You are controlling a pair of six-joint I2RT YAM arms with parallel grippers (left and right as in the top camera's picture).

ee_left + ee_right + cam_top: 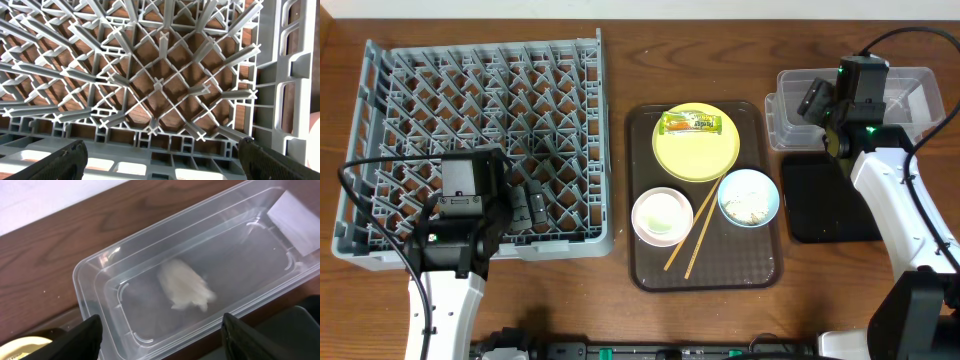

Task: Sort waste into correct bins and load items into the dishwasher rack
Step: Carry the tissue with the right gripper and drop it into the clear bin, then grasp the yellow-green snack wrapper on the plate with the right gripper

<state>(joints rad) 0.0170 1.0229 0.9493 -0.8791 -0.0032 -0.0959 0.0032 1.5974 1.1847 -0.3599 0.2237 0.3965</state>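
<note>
Above the clear tub (100,265) at far right, the right gripper (162,340) hangs, jaws apart, over the white tissue (186,286) inside it, marking the waste-sorting step; the next move likely calls for grasping the snack wrapper (691,123) on the yellow plate (695,155), while the left gripper (160,160), jaws apart, hangs over the rack (270,75).

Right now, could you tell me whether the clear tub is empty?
Not empty: a blurred white tissue shows inside the clear tub, in the right wrist view.

Tissue (186,289) in clear tub (86,282), wrapper (691,122) on plate (695,157)
</note>
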